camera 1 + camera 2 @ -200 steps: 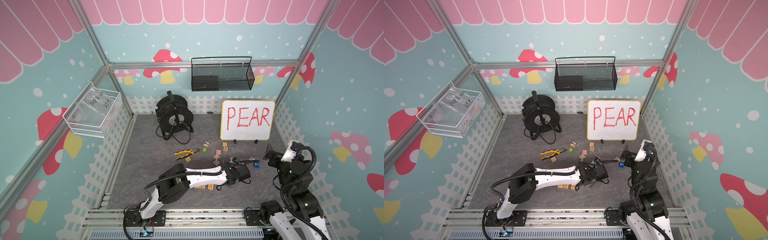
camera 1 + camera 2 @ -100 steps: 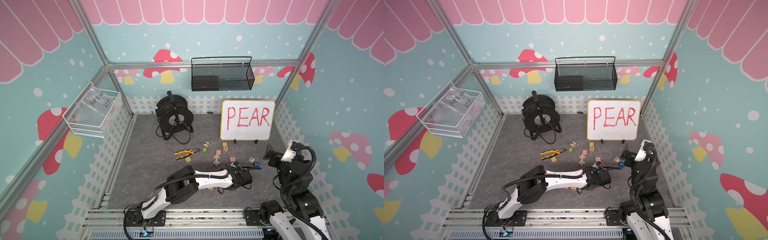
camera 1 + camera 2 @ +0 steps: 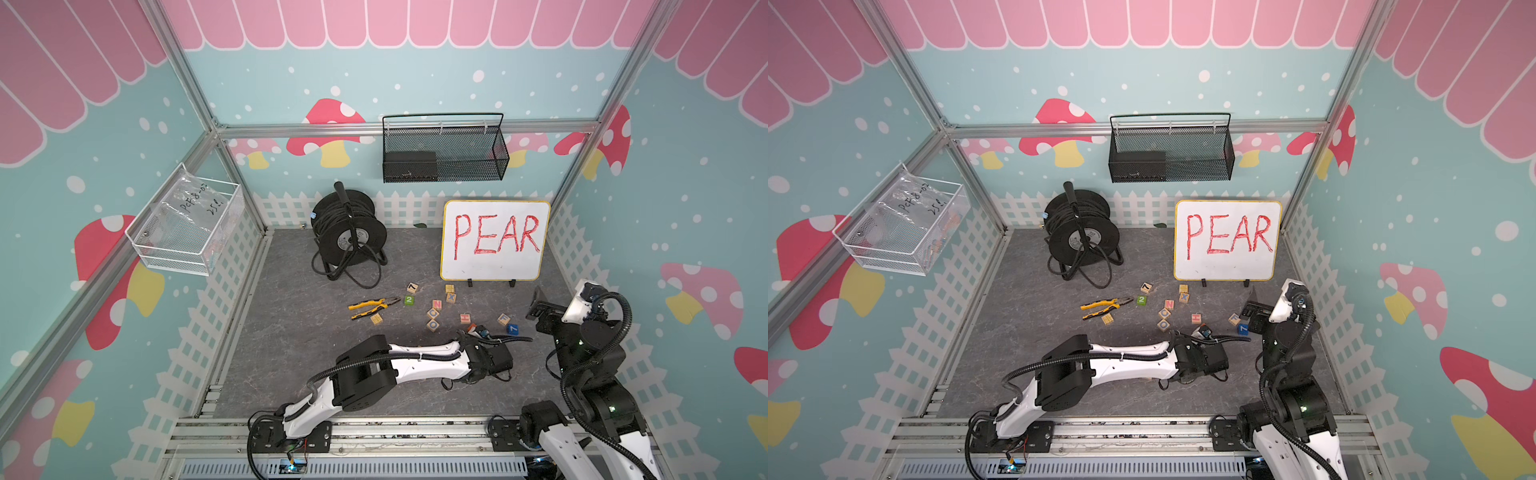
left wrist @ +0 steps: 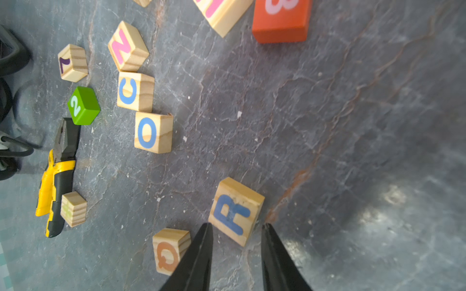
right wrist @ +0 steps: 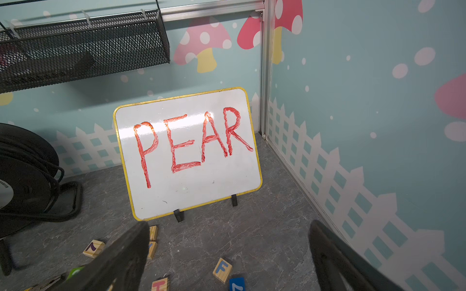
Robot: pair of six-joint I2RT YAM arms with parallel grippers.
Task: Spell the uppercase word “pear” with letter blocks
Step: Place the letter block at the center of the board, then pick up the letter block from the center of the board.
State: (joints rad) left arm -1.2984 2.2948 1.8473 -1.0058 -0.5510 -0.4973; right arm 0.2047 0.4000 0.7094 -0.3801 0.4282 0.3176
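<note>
Robot lab test cell, dressed like play set. Aluminium frame point(image 3: 407, 126) boxes space in. Printed wall panels point(image 3: 457, 62) show mushrooms, picket fence, pink awning. Left arm point(image 3: 419, 361) and right arm point(image 3: 590, 332) stand on slotted rail point(image 3: 415, 434) at front edge of grey stone-pattern bench point(image 3: 291, 353), cabling exposed. Whiteboard point(image 3: 494, 266) reads PEAR. Black mesh basket point(image 3: 469, 166) and clear bin point(image 3: 183, 249) hang on walls. Cable reel point(image 3: 347, 232), pliers point(image 3: 370, 307), letter blocks point(image 4: 235, 211), number cubes point(image 3: 409, 300) lie on bench.

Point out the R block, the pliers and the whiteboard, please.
R block point(image 4: 235, 211): left wrist view, on its lettered top face.
pliers point(image 4: 56, 176): left wrist view, on the handles.
whiteboard point(image 5: 187, 153): right wrist view, middle of the written face.
</note>
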